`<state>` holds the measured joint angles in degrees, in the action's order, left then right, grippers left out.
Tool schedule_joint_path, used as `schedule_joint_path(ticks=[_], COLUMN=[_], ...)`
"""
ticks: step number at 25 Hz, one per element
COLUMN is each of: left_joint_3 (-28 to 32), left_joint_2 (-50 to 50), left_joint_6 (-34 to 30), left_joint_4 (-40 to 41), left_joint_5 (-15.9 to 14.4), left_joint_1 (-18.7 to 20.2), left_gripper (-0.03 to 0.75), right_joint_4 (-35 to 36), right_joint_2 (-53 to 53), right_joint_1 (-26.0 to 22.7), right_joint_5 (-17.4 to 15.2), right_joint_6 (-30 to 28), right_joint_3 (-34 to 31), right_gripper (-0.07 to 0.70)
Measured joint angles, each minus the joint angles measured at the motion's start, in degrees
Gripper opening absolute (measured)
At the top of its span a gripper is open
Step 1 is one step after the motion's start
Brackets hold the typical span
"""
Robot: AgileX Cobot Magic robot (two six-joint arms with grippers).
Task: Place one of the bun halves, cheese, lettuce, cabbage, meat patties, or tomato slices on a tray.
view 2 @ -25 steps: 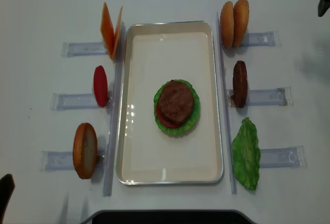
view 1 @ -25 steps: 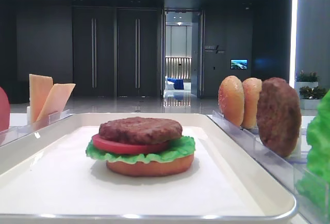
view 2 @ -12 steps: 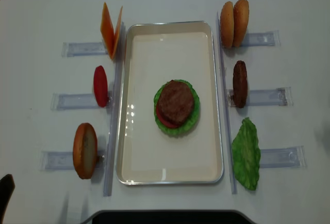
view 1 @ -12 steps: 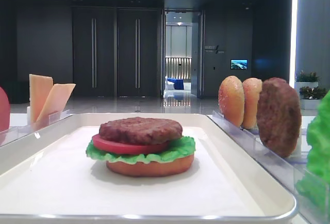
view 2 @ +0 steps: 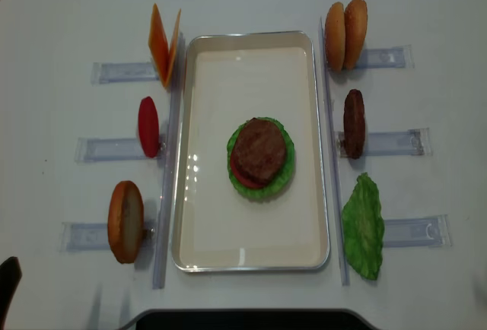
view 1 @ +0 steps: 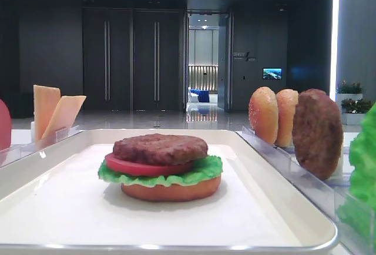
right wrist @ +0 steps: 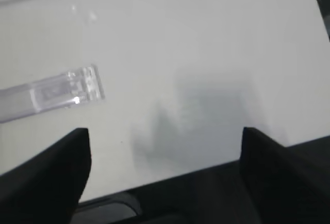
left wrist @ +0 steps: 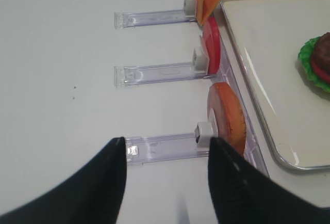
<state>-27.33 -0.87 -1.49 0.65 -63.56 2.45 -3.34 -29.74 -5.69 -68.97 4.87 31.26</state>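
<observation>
On the white tray (view 2: pixel 199 223) sits a stack (view 2: pixel 260 157) of bun half, lettuce, tomato slice and meat patty (view 1: pixel 160 147). Left of the tray, racks hold cheese (view 2: pixel 163 45), a tomato slice (view 2: pixel 148 126) and a bun half (view 2: pixel 125 221). To its right stand two bun halves (view 2: pixel 346 33), a patty (view 2: pixel 354 123) and lettuce (view 2: pixel 364 226). My left gripper (left wrist: pixel 165 141) is open and holds nothing, well above the table near its front left corner. My right gripper (right wrist: pixel 165 131) is open over bare table beside a rack end (right wrist: pixel 56 92).
Clear plastic racks (view 2: pixel 392 143) run outward from both long sides of the tray. The table's front edge and a dark base (view 2: pixel 243 319) lie just below the tray. A dark part of the left arm (view 2: pixel 7 292) shows at the bottom left corner.
The dark piece of the right arm at the top right of the overhead view has gone out of that view. The food and the left gripper have not moved.
</observation>
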Motion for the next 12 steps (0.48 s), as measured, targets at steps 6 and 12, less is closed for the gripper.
schedule_joint_path(ticks=[6,12], left_joint_3=[0.00,0.00], left_joint_2=[0.00,0.00], left_joint_6=[-0.17,-0.17], left_joint_4=[0.00,0.00], left_joint_5=[0.00,0.00], left_joint_1=[0.00,0.00], left_gripper=[0.391,0.391], right_joint_4=[2.40,3.34], right_joint_2=[13.28,22.17], right_joint_1=[0.00,0.00], right_joint_5=[2.99,3.76], right_joint_6=[-2.61,-5.32], right_joint_3=[-1.80,-2.09], right_gripper=[0.560,0.560])
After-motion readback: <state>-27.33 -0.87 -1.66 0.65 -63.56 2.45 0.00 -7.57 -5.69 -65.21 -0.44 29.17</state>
